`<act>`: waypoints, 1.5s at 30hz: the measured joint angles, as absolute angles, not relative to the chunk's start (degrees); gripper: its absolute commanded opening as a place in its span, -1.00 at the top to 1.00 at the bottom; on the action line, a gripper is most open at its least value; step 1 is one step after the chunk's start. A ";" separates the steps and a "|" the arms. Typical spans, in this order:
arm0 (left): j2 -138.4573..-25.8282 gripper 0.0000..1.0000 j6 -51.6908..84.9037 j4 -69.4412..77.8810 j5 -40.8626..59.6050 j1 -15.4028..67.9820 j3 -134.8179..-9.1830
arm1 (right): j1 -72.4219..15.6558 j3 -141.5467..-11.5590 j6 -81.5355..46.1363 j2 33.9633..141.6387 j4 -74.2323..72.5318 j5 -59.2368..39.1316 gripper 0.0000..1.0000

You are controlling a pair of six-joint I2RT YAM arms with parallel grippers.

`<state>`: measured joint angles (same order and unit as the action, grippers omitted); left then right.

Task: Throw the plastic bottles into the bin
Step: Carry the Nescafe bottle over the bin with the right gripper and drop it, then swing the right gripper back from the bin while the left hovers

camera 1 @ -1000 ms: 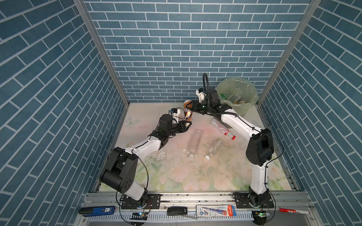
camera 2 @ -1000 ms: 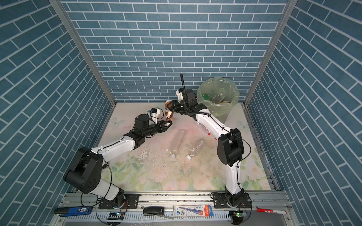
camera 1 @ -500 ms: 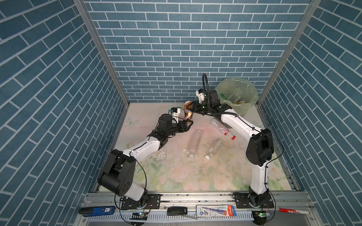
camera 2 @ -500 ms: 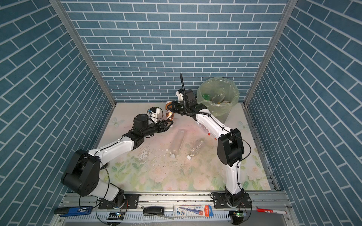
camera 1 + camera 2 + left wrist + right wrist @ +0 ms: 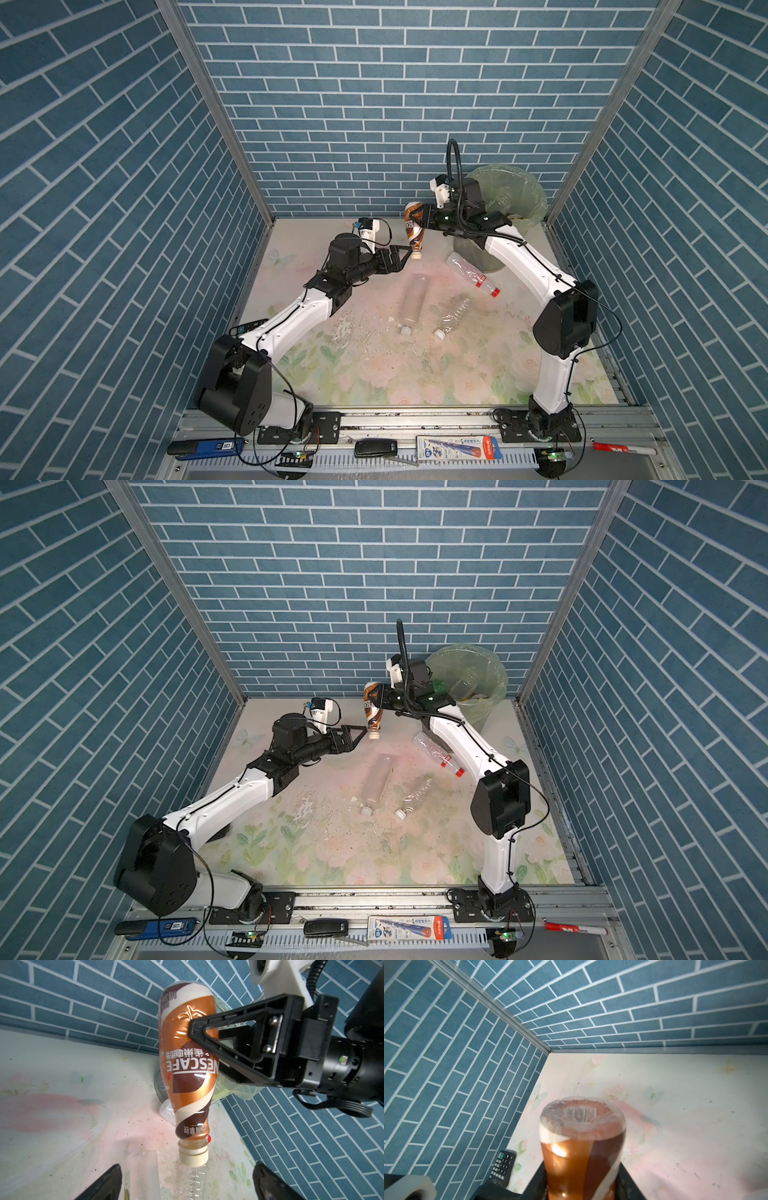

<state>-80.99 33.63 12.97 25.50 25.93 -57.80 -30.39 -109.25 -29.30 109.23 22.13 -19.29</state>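
Bottle (image 5: 414, 228) near-vertical (cap down), right end effector (image 5: 419, 219) clamping it, left end effector (image 5: 405, 257) apart

Bystanders around the floral mat (image 5: 415, 374)
Keypad remote (image 5: 502, 1167) by the wall; blue tool (image 5: 208, 446), black fob (image 5: 375, 447), box (image 5: 457, 448), red marker (image 5: 615, 448) along front ledge (image 5: 515, 455)

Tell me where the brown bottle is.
In a top view the brown bottle hangs cap-down in mid-air, clamped in the right jaws, left of the bin and just beyond the open left jaws.
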 measured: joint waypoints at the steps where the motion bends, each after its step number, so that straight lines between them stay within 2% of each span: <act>1: -80.99 -0.99 33.15 12.23 25.36 26.15 -59.11 | -29.85 -109.80 -28.38 108.40 22.74 -18.79 0.54; 9: -83.05 -0.99 29.85 9.04 24.91 28.99 -72.18 | -23.14 -116.05 -20.80 97.89 28.69 -12.08 0.58; 19: -90.61 -0.99 26.89 7.03 25.39 33.43 -82.35 | -18.70 -120.68 -6.98 81.49 25.50 6.24 0.64; 25: -91.55 -0.99 26.24 5.82 25.36 33.67 -82.37 | -14.90 -121.75 -4.58 82.26 20.03 10.87 0.64; 26: -91.53 -0.99 26.17 5.80 25.36 33.67 -82.37 | -14.33 -121.99 -4.64 83.85 19.75 10.96 0.56; 28: -91.53 -0.99 26.09 5.72 25.36 33.67 -82.37 | -13.04 -122.93 -5.48 88.68 20.14 10.70 -0.13; 29: -91.53 -0.99 26.04 5.54 25.39 33.67 -82.37 | -12.51 -123.98 -6.35 92.14 21.21 10.15 -0.59; 30: -91.53 -0.99 26.00 5.30 25.41 33.67 -82.37 | -12.05 -125.29 -6.57 95.46 22.70 9.63 -0.97; 33: -91.53 -0.99 25.54 4.14 25.50 33.67 -82.32 | -11.27 -126.06 -7.62 104.99 28.27 7.94 -0.98; 35: -91.53 -0.99 25.15 3.73 25.50 33.67 -82.11 | -11.03 -122.56 -8.19 107.20 30.13 6.98 -0.98; 38: -91.53 -0.99 24.80 3.44 25.52 33.67 -81.56 | -10.96 -118.39 -8.99 106.69 32.03 6.17 -0.99; 45: -91.55 -0.99 24.77 3.22 25.61 33.67 -81.47 | -10.96 -118.32 -10.22 100.07 30.30 4.73 -0.99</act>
